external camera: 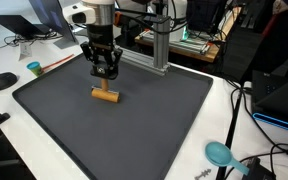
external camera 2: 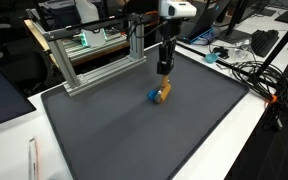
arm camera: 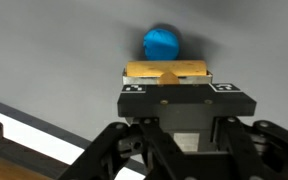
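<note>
A small wooden roller with a handle lies on the dark mat, with a blue ball-like piece by the roller's long side. My gripper hangs pointing straight down and holds the roller by its handle; an exterior view shows the gripper the same way. In the wrist view the black gripper body fills the lower half. Beyond it lie the roller and the blue piece. The fingertips are hidden there, but the roller's handle shows between them in the exterior views.
An aluminium frame stands at the back edge of the mat, close behind the arm. A teal scoop and cables lie on the white table beside the mat. A black mouse and a teal cup sit farther off.
</note>
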`<state>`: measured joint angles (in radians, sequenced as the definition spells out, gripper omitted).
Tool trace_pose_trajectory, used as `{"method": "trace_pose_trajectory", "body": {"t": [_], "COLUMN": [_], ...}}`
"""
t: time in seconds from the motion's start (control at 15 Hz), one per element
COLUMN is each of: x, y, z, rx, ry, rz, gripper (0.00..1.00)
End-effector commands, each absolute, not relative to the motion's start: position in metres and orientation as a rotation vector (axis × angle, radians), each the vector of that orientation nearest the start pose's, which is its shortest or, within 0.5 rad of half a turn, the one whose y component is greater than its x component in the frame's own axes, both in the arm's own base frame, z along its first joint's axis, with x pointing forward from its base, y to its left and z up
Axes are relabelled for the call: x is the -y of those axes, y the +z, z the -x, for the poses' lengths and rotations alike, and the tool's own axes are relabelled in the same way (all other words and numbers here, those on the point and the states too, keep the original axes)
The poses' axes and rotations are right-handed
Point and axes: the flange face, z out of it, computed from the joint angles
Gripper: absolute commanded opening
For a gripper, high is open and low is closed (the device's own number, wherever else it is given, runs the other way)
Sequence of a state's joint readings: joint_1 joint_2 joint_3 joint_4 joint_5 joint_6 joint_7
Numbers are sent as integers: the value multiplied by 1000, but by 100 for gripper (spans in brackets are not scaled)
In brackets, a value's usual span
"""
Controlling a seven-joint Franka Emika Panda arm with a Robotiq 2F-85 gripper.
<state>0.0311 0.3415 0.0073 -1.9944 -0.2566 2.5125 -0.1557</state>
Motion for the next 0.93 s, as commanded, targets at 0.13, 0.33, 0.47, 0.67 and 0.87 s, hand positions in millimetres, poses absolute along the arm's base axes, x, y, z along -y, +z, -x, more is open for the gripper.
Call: {"method": "trace_pose_trajectory", "body": {"t": [0.13,0.33,0.47,0.67,0.87], "x": [-30,-34,-36,-28,-3], "y": [337,365,390,414,424], "z": [-583,-556,-547,-554,-571], "rx": [960,1237,1419,1643,1806], "ry": [-417,-412,-397,-261,-87], "rz": [3161,3054,2986,2857,2706], "gripper": [22,22,22,22,22]}}
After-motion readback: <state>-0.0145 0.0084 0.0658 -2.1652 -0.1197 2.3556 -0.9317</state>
